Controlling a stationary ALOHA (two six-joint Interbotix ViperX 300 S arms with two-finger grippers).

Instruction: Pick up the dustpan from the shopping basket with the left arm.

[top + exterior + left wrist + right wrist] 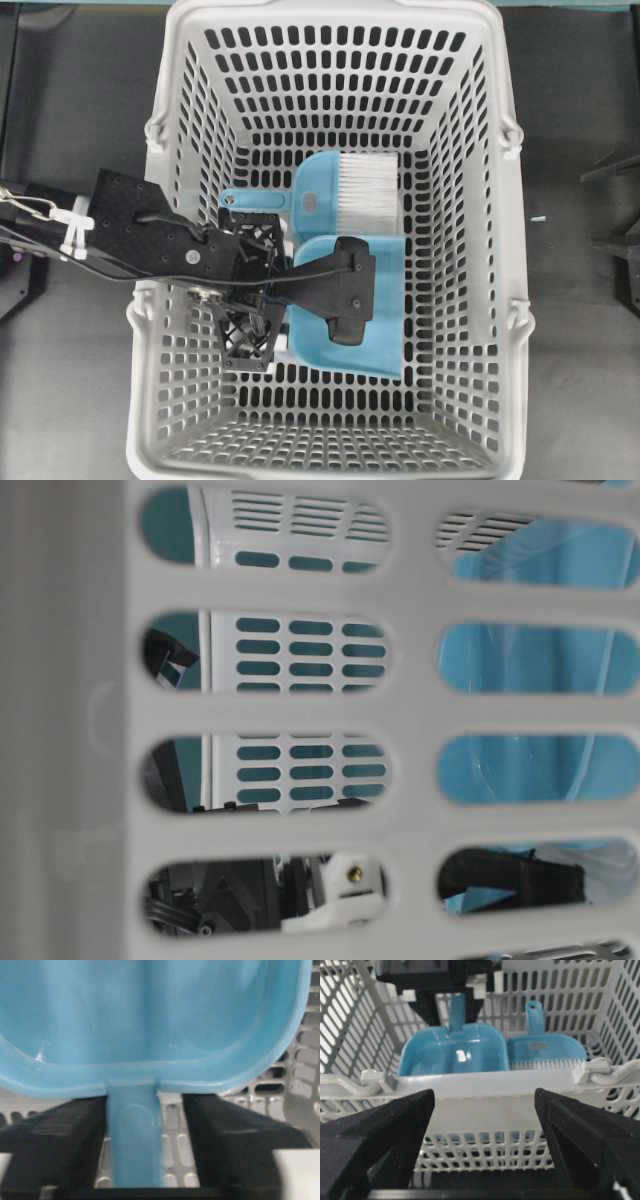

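in the overhead view the left arm [140,235] enters from the left edge, its base cut off by the frame, and reaches over the rim of the shopping basket [510,250]. its black housing covers the left part of the dustpan [385,300], so the dustpan's handle cannot be made out there, and the left end effector [285,285] is mostly hidden under its own body.

the table-level view is nearly filled by a blurred basket wall; through the slots the basket's far wall with teal behind it, patches of light blue at the right and bits of black and white hardware at the bottom show.

the basket sits on a dark tabletop [70,100] and holds two things: the dustpan at centre right of the floor, and just above it in the frame a blue hand brush [330,195] with white bristles, touching or nearly touching the scoop.

in the left wrist view the dustpan's tray fills the upper frame and its thin handle [134,1135] runs down the middle, between the two black fingers [55,1130]. the left finger's pad sits against or very near the handle; a strip of basket floor shows between the handle and the right finger. so the jaws bracket the handle, partly apart, not clearly clamped on it.

the right end effector [485,1140] hangs outside the basket's near wall, fingers spread wide apart, holding nothing.
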